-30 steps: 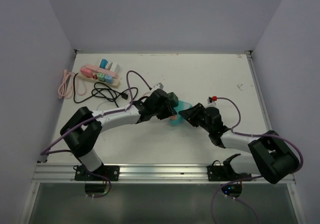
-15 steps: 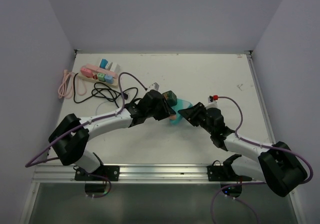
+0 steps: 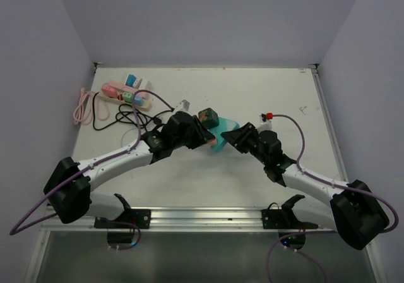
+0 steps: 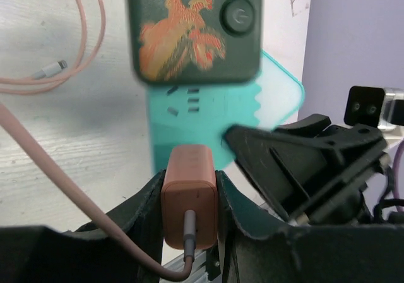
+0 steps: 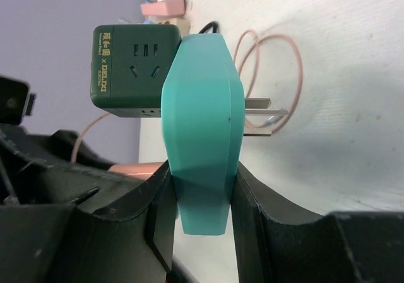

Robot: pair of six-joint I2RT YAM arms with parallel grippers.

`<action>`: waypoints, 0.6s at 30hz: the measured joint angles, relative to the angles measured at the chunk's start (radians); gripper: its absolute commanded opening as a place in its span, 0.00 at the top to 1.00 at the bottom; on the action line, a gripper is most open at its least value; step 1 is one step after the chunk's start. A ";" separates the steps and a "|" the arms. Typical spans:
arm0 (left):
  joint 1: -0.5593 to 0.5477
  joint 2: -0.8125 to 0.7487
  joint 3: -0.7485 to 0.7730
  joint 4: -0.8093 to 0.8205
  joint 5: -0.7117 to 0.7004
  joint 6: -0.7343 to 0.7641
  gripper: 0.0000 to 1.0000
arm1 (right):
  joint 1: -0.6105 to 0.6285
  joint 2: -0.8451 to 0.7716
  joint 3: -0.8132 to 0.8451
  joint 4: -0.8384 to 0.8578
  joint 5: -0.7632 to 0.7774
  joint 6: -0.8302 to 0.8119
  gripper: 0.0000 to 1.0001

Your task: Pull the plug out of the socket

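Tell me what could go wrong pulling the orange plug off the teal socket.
The right fingers pinch the teal socket at one end, so it may twist or slip when the left fingers pull the orange plug. The dark green cube adapter seems plugged into the same socket, unheld; a jerk could shake it loose. The plug's pink cable trails over the left fingers and might snag.

At mid tabletop (image 3: 265,93) the left claw (image 4: 189,191) and right claw (image 5: 201,182) meet. The plug (image 4: 189,201) is pinched in the left one and the socket block (image 5: 202,125) is clamped in the right. The plug sits against the block's left face, just in front of a cube adapter (image 3: 207,117) on that same face. A power strip (image 3: 126,92) lies in the far left corner, with loose cords (image 3: 82,109) beside and before it.
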 measured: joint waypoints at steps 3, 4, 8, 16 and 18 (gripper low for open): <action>0.027 -0.086 -0.007 -0.053 -0.010 0.007 1.00 | -0.024 -0.009 0.005 -0.068 0.107 -0.037 1.00; 0.042 -0.126 -0.007 -0.071 -0.019 0.008 1.00 | -0.050 -0.002 0.003 -0.112 0.158 -0.051 1.00; 0.082 -0.225 -0.007 -0.089 -0.049 0.013 1.00 | -0.094 0.020 -0.007 -0.242 0.294 -0.091 1.00; 0.100 -0.205 -0.010 -0.145 -0.034 0.099 1.00 | -0.086 0.005 0.002 -0.263 0.306 -0.158 1.00; 0.113 -0.188 -0.013 -0.144 -0.019 0.143 1.00 | -0.086 -0.023 0.002 -0.282 0.296 -0.177 1.00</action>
